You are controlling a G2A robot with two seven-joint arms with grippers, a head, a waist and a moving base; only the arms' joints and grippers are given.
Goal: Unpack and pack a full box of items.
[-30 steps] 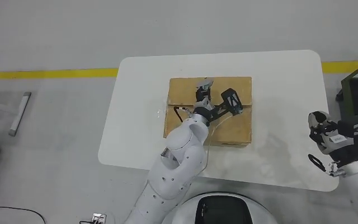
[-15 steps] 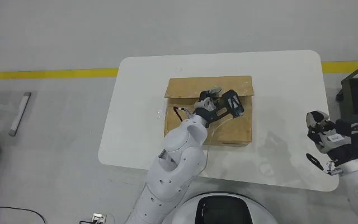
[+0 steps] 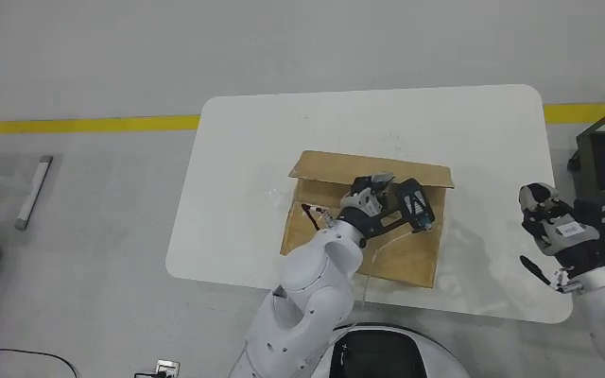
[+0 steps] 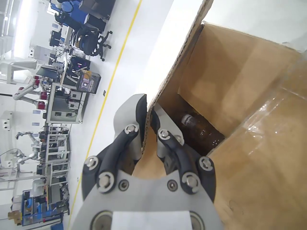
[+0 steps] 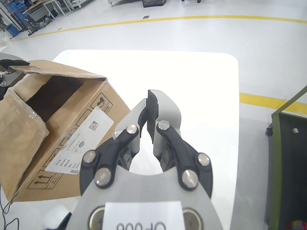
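Observation:
A brown cardboard box point(image 3: 406, 260) stands skewed in the middle of the white table point(image 3: 236, 189). My left gripper point(image 3: 378, 181) is over the box and is shut on the edge of its raised far flap point(image 4: 191, 39). In the left wrist view the gripper point(image 4: 147, 118) pinches the corrugated edge between its pads. A dark bottle with a white cap point(image 4: 201, 131) lies inside the opened box. My right gripper point(image 3: 541, 200) is near the table's right edge, well clear of the box point(image 5: 72, 125). Its fingers are shut point(image 5: 148, 111) with nothing between them.
A taped flap point(image 5: 19, 120) still covers part of the box top. A dark green bin point(image 5: 285, 168) stands off the table's right edge. A white label point(image 5: 79, 140) is on the box side facing the right gripper. Bare table point(image 5: 191, 77) lies between that gripper and the box.
The left gripper has moved right and toward the robot and closed on the flap. The flap has lifted open and the box has turned and slid with it. The right arm has barely moved.

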